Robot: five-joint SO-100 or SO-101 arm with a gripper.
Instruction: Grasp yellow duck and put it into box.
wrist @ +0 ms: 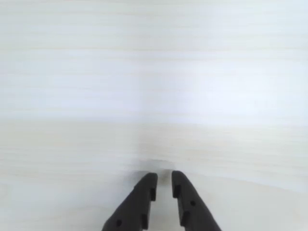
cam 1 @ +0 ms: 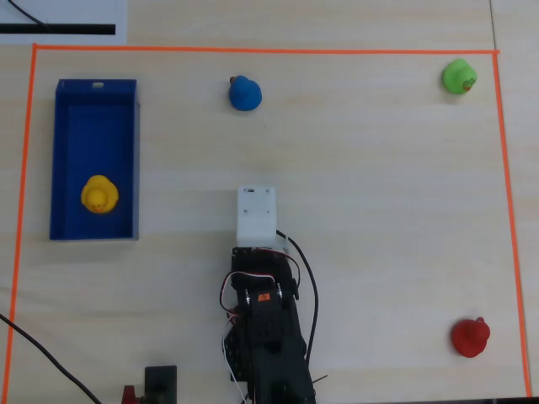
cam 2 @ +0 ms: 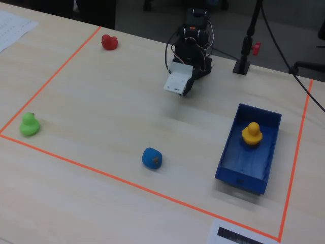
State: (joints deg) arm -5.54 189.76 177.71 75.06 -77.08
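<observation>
The yellow duck [cam 1: 99,195] sits inside the box [cam 1: 93,126], a long deep-blue tray at the left of the overhead view. In the fixed view the duck [cam 2: 252,134] sits in the far half of the box [cam 2: 247,165]. My gripper [wrist: 164,176] shows in the wrist view as two black fingers with only a narrow gap, nothing between them, over bare table. The arm is folded back near the table's edge. Its white wrist housing [cam 1: 257,215] covers the jaws from above, well to the right of the box in the overhead view.
A blue duck [cam 1: 244,93], a green duck [cam 1: 459,77] and a red duck [cam 1: 470,337] stand apart on the light wooden table. Orange tape [cam 1: 253,50] frames the work area. A black stand [cam 2: 242,65] and cables lie beside the arm's base.
</observation>
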